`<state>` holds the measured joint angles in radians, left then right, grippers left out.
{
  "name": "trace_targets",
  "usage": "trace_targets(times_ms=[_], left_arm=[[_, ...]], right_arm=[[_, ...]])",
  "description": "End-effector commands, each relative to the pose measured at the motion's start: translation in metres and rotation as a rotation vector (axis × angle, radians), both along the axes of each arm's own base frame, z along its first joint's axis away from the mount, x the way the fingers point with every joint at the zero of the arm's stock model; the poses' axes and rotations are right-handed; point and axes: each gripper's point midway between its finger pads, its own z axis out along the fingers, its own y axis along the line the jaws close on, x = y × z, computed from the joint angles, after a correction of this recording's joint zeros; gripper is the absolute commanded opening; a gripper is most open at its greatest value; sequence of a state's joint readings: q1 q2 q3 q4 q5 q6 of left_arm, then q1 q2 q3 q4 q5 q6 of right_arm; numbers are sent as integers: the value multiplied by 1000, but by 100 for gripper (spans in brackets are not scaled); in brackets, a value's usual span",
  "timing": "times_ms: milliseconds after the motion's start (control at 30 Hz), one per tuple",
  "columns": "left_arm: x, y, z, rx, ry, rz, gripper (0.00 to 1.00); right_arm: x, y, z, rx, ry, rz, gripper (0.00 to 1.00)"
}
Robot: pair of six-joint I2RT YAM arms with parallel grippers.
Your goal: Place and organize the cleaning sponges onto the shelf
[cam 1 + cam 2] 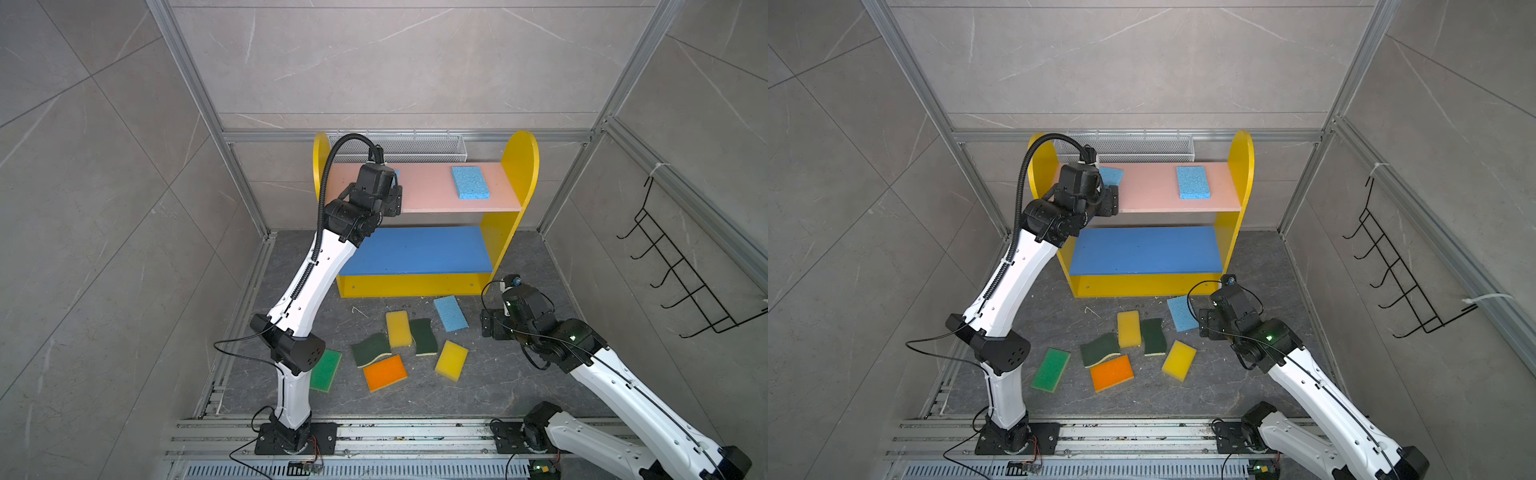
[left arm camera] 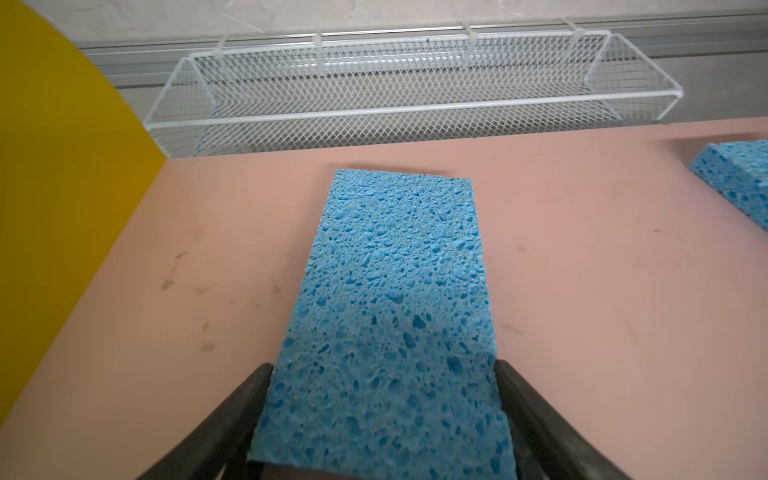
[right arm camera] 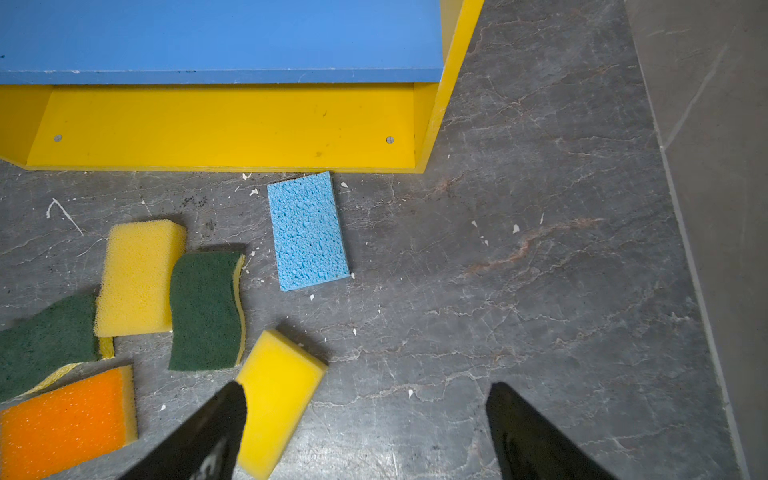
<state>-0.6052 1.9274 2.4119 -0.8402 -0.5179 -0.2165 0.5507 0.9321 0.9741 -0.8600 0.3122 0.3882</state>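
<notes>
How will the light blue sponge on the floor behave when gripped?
The light blue sponge looks open-pored, so probably light and squashy. It lies flat, so unlikely to roll. Its rough surface should resist slipping.

Left arm [image 1: 307, 286]: extended up and forward, left gripper [image 2: 382, 363] jaws apart. Right arm [image 1: 615, 374]: bent low, right gripper [image 3: 366, 384] jaws spread wide.

Pale grey marble-veined wall tiles [image 1: 374, 62] enclose a dark grey veined stone floor [image 1: 498, 374], framed by aluminium rails [image 1: 270, 137]. A white wire-mesh basket [image 2: 374, 83] hangs on the back rail, a black wire hook rack [image 1: 681, 266] on a side wall.
</notes>
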Motion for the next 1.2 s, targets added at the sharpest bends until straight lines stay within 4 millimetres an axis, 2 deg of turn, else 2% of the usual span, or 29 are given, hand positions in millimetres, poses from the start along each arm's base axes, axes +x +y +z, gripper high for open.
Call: trace_targets(times_ms=[0, 233, 467, 667, 867, 933, 1167], left_arm=[[-14, 32, -29, 90, 104, 115, 81], [-11, 24, -35, 65, 124, 86, 81], [-6, 18, -43, 48, 150, 64, 88], [-7, 20, -34, 26, 138, 51, 92], [-14, 22, -25, 22, 120, 24, 89], [-13, 21, -26, 18, 128, 7, 86], [0, 16, -51, 8, 194, -35, 82]], right_arm=[[-3, -4, -3, -29, 8, 0, 93], [-7, -5, -5, -18, 12, -1, 93], [-10, -9, -2, -22, 5, -6, 93], [-11, -9, -1, -21, 5, -8, 93], [-11, -9, 0, -16, 4, -12, 93], [-11, -9, 0, -12, 5, -13, 93], [-12, -9, 2, -4, -1, -17, 93]])
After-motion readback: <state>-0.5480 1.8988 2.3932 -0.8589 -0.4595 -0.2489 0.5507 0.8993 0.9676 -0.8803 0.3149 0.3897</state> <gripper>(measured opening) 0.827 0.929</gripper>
